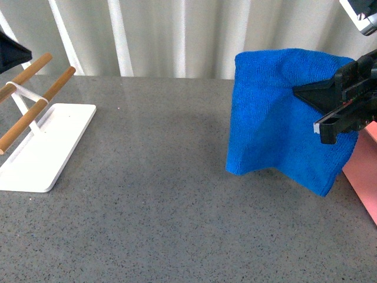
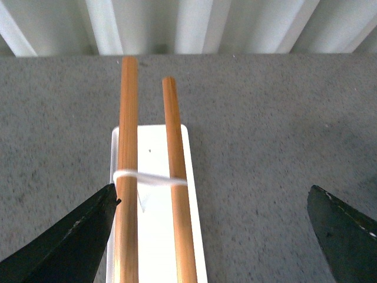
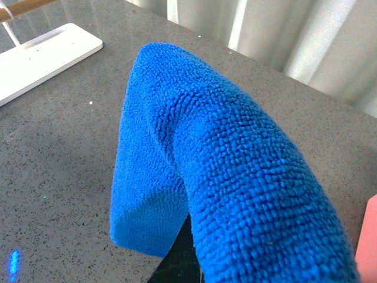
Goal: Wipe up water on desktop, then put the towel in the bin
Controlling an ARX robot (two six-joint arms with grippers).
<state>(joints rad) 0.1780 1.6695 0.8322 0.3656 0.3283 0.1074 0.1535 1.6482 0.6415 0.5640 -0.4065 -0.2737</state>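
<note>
Grey counter (image 1: 165,200) fills my lower frame. At the right edge, a corner of the pink bin (image 1: 366,177); beside it my right tool (image 1: 309,112) clamps the hanging blue towel (image 1: 265,124). Upper left, my left tool (image 2: 212,191) gapes wide, empty, above the white tray (image 2: 156,236).

towel (image 3: 235,177): royal-blue microfibre, loops sharply resolved. It is draped into a rounded ridge, and one flap hangs beside the ridge with a curled lower hem. Contact with the surface not determinable.
right gripper (image 3: 177,262): only a dark wedge shows under the cloth; jaw position hidden.
desktop (image 3: 65,147): dark grey, fine speckle, glossy.
blue glint (image 3: 13,264): small bright spot on the desktop.
white tray (image 3: 41,59): flat on the desktop toward its far edge, well apart from the towel.
wooden rod (image 3: 23,7): short length visible above the tray.
bin (image 3: 368,242): salmon-pink corner only.
white panels (image 3: 294,41): ribbed, standing beyond the desktop's far edge.
</note>
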